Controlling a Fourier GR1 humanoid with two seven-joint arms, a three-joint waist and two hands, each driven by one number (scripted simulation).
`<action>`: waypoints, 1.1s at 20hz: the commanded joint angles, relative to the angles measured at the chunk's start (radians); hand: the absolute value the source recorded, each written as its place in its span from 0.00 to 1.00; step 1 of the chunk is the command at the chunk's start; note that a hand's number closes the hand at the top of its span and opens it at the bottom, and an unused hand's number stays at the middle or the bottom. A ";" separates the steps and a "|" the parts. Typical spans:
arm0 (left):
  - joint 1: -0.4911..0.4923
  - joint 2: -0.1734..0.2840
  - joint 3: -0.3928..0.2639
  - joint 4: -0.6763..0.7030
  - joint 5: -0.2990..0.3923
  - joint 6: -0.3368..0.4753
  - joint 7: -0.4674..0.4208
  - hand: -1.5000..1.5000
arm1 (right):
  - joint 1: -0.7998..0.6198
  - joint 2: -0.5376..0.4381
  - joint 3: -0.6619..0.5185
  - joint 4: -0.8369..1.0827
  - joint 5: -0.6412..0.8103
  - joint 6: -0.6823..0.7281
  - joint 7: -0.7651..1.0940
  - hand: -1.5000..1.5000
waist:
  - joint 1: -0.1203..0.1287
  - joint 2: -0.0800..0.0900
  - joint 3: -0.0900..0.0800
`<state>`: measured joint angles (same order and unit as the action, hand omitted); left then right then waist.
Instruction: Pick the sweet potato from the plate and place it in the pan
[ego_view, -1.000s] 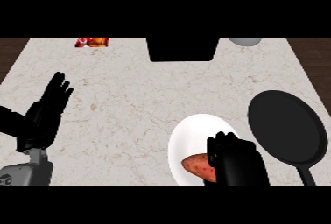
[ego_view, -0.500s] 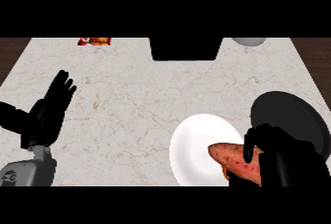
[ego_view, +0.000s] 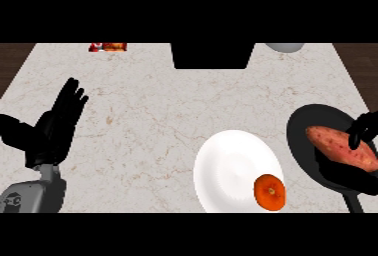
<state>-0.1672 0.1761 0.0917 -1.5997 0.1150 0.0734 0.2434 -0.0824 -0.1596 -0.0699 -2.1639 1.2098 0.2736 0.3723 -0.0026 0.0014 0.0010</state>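
Item: one pale marbled stone table (ego_view: 162, 115), viewed steeply from above. On it, toward the right, a round white plate (ego_view: 232, 160), bearing only a small round orange fruit or vegetable, near its lower right rim. Just beside the plate, at the right edge, a round black pan (ego_view: 310, 122) with a dark handle running toward the lower edge. Within the pan's outline, an elongated reddish-brown sweet potato (ego_view: 339, 146), lying aslant; whether it rested on the pan floor or hung just above it could not be told. The right robot hand (ego_view: 363, 131), black, showed only in part at the view's right margin, its fingers curled over the sweet potato's lower right end and grasping it. The left robot hand (ego_view: 55, 125), black on a grey forearm, stood at the left with fingers straight and raised, released and holding nothing, at rest. At the far edge: a black box-like object (ego_view: 210, 55), a grey rounded vessel (ego_view: 284, 47) (only partly in view) and a small red-and-orange packet (ego_view: 108, 47). Progress, as judged: the pick from the plate was done and the sweet potato had reached the pan; what remained was to let go and clear the right robot hand.
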 joint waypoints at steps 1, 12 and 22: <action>0.006 0.004 0.010 0.023 -0.006 -0.008 -0.025 0.50 | 0.029 -0.070 -0.195 0.152 -0.123 -0.143 -0.162 1.00 | 0.000 0.000 0.000; -0.017 0.029 0.038 0.015 0.026 -0.048 -0.003 0.50 | -0.173 -0.195 -0.319 0.803 -0.292 -0.341 -0.530 1.00 | 0.014 0.002 0.000; 0.014 -0.010 0.001 -0.010 -0.013 -0.019 0.010 0.50 | -0.252 -0.183 -0.385 1.236 -0.280 -0.483 -0.530 0.00 | 0.013 0.003 0.000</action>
<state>-0.1602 0.1653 0.0950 -1.6048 0.1064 0.0556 0.2448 -0.3219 -0.3388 -0.3954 -1.0486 0.9762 -0.1999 -0.1711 0.0124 0.0043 0.0011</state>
